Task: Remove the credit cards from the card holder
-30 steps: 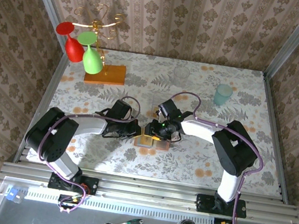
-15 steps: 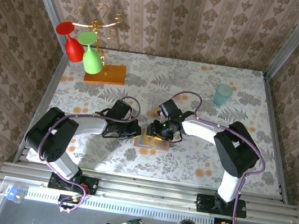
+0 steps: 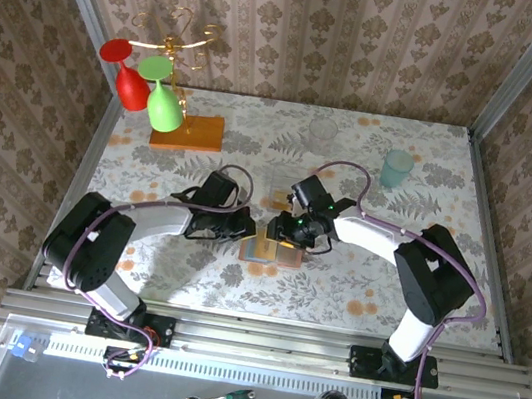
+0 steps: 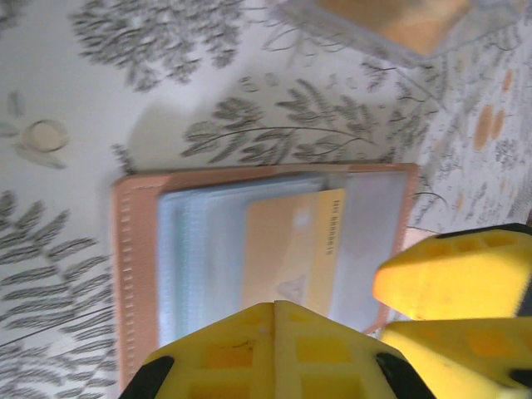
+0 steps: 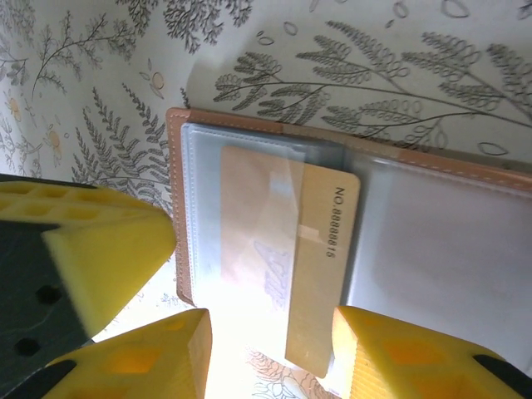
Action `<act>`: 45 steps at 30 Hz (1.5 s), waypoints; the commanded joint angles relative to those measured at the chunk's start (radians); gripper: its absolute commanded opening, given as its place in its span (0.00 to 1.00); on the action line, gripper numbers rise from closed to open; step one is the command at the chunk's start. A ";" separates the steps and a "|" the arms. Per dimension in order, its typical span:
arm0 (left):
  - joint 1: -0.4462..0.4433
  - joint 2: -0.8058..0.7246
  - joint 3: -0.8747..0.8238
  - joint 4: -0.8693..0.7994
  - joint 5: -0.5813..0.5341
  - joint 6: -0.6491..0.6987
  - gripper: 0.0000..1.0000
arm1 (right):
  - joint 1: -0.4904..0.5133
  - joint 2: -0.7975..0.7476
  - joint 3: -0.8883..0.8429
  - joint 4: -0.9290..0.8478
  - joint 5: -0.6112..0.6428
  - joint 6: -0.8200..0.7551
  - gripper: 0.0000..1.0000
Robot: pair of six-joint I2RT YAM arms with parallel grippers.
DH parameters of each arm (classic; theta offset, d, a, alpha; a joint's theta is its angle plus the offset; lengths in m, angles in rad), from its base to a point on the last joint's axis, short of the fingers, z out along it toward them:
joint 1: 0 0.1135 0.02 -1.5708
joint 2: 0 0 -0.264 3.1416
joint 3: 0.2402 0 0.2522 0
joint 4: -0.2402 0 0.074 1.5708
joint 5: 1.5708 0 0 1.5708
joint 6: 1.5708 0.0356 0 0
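Observation:
The card holder lies open and flat on the flowered table, brown rim around grey-blue pockets. An orange-tan credit card sticks partway out of a clear pocket. My left gripper is shut, its joined tips over the holder's near edge. My right gripper is open, its fingers straddling the card's exposed end. One of its fingertips overlaps the card's corner. Other cards are hidden in the pockets.
A clear plastic box stands just behind the holder. At the back left an orange wooden slab carries a stand with red and green glasses. A teal cup and a clear glass stand at the back.
Both wrists have shifted slightly toward the right and back over the holder, and the right arm's elbow has swung right. The jaws have not changed.

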State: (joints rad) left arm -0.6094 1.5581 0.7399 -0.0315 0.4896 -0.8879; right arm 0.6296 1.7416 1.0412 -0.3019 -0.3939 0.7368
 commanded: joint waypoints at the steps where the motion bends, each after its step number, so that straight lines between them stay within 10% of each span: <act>1: -0.021 0.000 0.040 -0.039 0.003 0.029 0.01 | -0.019 -0.034 -0.026 0.010 -0.016 0.005 0.44; 45: -0.042 0.085 0.016 -0.099 -0.059 0.067 0.00 | -0.034 0.069 -0.098 0.187 -0.133 0.079 0.37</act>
State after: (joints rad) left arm -0.6468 1.6222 0.7681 -0.1104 0.4412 -0.8364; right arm 0.5991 1.7966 0.9604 -0.1486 -0.4938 0.7944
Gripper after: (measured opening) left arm 0.064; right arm 0.372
